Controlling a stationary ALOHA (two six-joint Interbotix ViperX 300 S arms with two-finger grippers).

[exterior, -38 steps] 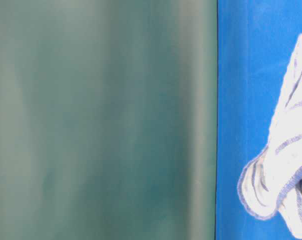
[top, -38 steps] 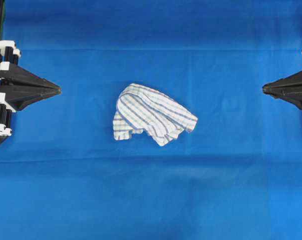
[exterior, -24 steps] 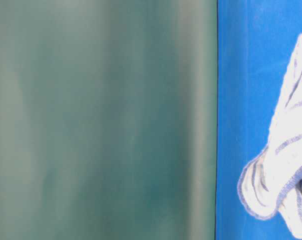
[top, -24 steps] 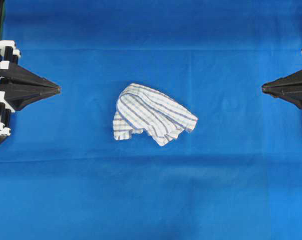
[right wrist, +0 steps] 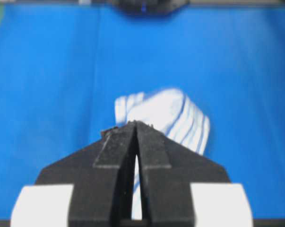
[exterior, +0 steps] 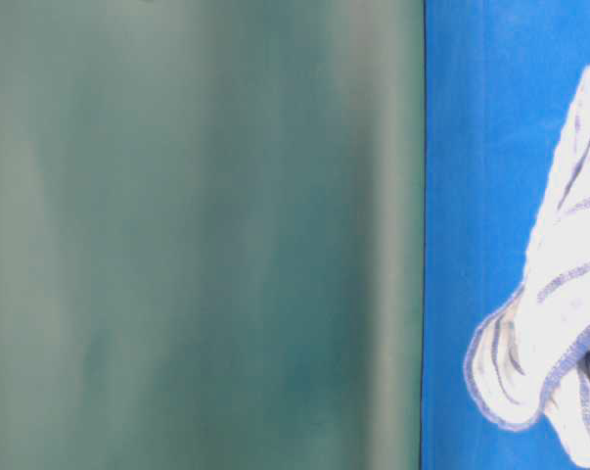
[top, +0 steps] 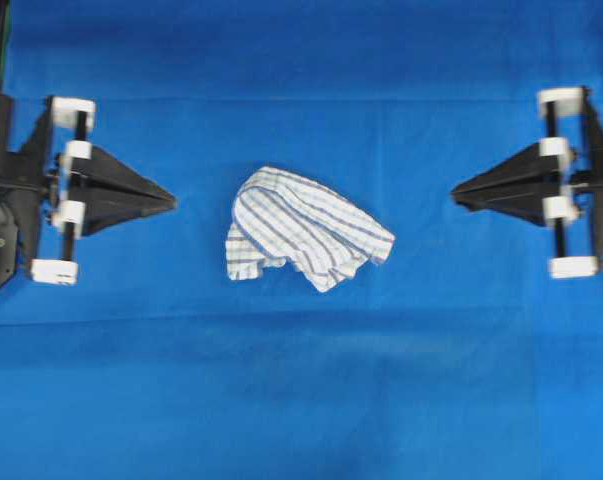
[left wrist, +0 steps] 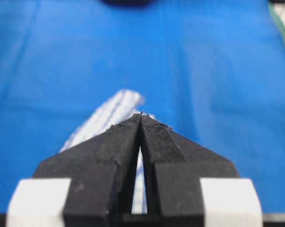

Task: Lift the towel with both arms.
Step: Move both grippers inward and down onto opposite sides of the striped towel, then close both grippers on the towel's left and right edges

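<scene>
Both grippers, left gripper (top: 171, 201) and right gripper (top: 455, 188), are closed and empty, apart from the towel (top: 303, 226).

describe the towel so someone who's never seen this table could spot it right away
Look at the blue table cover, then midway between the left gripper and right gripper. The towel lies crumpled there, the only pale thing: white cloth with thin blue and grey stripes.

the towel (exterior: 554, 294) runs off the right edge of the table-level view, which shows neither gripper. both wrist views are blurred; the left gripper (left wrist: 141, 115) hides much of the towel behind it.
</scene>
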